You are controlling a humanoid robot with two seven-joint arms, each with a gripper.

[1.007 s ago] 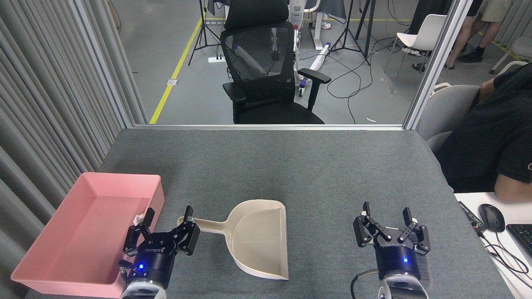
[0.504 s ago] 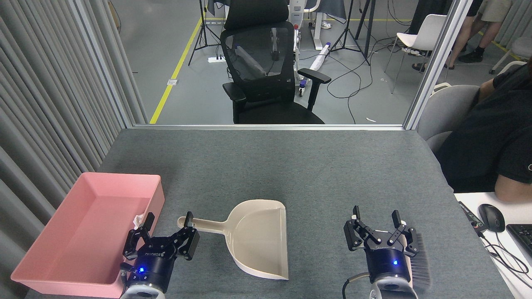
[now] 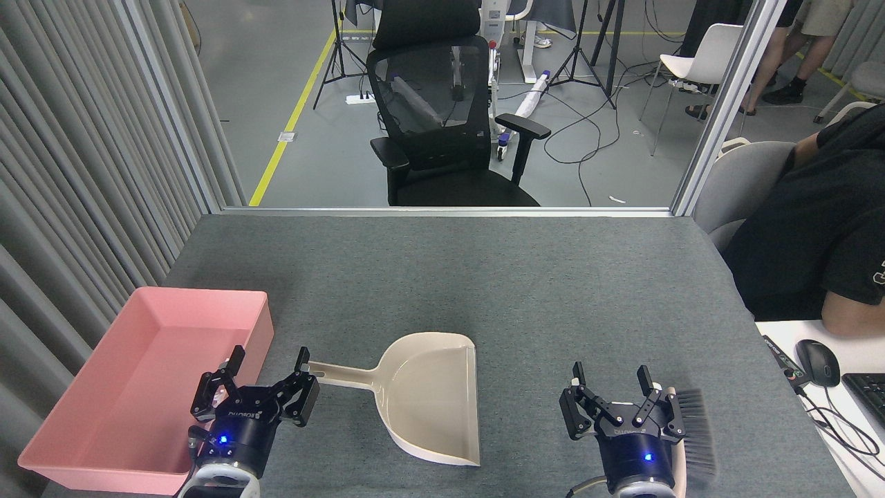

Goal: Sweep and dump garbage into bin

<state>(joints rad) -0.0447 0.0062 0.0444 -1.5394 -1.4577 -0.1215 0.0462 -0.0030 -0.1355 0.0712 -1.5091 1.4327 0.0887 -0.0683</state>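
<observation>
The pink bin [image 3: 148, 304] lies at the table's near left. My left gripper [image 3: 268, 361] hangs open over the bin's right wall, just left of the handle end of the beige dustpan [image 3: 429, 394], holding nothing. It covers the bin's near right corner, and no tissue garbage shows plainly anywhere. The dustpan lies flat in the near middle, its mouth facing right. At the near right my right gripper [image 3: 608, 377] is open and empty. A hand brush [image 3: 693, 429] with dark bristles lies on the table just to its right.
A person in a black shirt [image 3: 816, 235] sits at the right edge, beside a white desk with a mouse [image 3: 817, 362] and keyboard [image 3: 872, 394]. A black office chair [image 3: 442, 117] stands beyond the far edge. A grey slatted wall [image 3: 83, 173] runs along the left.
The right gripper has drawn back toward the near edge and the left has shifted slightly left, both still open. The brush now shows more beside the right gripper. The white scrap seen in the bin's corner is now covered by the left gripper.
</observation>
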